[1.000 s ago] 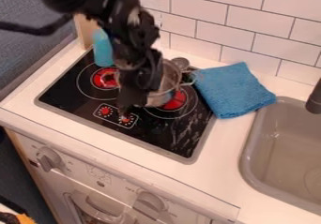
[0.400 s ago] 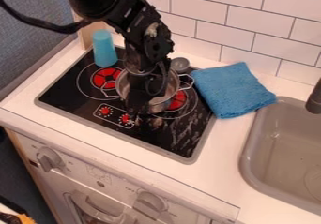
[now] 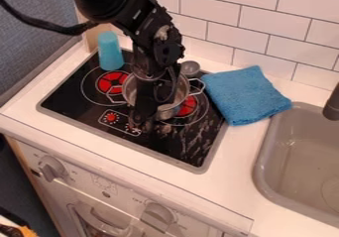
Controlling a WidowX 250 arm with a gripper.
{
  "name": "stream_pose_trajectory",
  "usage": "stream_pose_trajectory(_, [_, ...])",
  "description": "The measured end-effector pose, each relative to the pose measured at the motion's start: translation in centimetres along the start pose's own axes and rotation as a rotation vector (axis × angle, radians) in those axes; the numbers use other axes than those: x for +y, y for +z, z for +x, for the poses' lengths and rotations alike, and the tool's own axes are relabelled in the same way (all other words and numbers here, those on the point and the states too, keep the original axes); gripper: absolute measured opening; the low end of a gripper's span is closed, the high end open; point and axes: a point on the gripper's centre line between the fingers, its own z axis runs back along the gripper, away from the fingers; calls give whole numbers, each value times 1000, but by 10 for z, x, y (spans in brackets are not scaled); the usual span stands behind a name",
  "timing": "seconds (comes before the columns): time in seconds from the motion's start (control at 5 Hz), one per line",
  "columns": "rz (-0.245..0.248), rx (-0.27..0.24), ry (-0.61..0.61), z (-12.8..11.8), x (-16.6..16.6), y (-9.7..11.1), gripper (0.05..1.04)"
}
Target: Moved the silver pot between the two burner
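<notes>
Cable (image 3: 49, 31), black and rather thick, hangs in a curve on the upper left side of the black two-finger gripper (image 3: 143, 126). Lower, well apart from the gripper to the left, a round grey knob (image 3: 51, 169) is on the white oven front (image 3: 83, 186). Then comes the black glass stovetop (image 3: 69, 99) with grey rim, which lies under the gripper. On it, up and left from the gripper, a light-blue plastic cup (image 3: 110, 51) stands upside down, just behind the left red round burner (image 3: 111, 81). The gripper hangs down at the silver metal pot (image 3: 169, 113) and hides part of it; if it grasps the pot or is released, I cannot tell. The pot stands between the two burners, with one wire handle toward each side, and it partly covers the right red burner (image 3: 189, 105). Up and right from the gripper, a small round metal thing (image 3: 190, 68) is near the pot. Farther right of the gripper lies a blue folded cloth (image 3: 246, 95) on the white counter (image 3: 242, 144), and well apart, the grey sink (image 3: 263, 174) with a black faucet (image 3: 332, 105).
</notes>
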Motion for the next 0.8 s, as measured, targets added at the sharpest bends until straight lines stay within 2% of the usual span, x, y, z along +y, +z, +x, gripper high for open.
stream_pose_trajectory(0.2, [17,-56,-20,7,3,10,1008])
stream_pose_trajectory(0.4, [17,-151,9,7,8,19,1001])
stream_pose_trajectory(0.6, [-4,-188,62,11,14,30,1001])
stream_pose_trajectory(0.8, [-64,-184,178,12,25,46,1001])
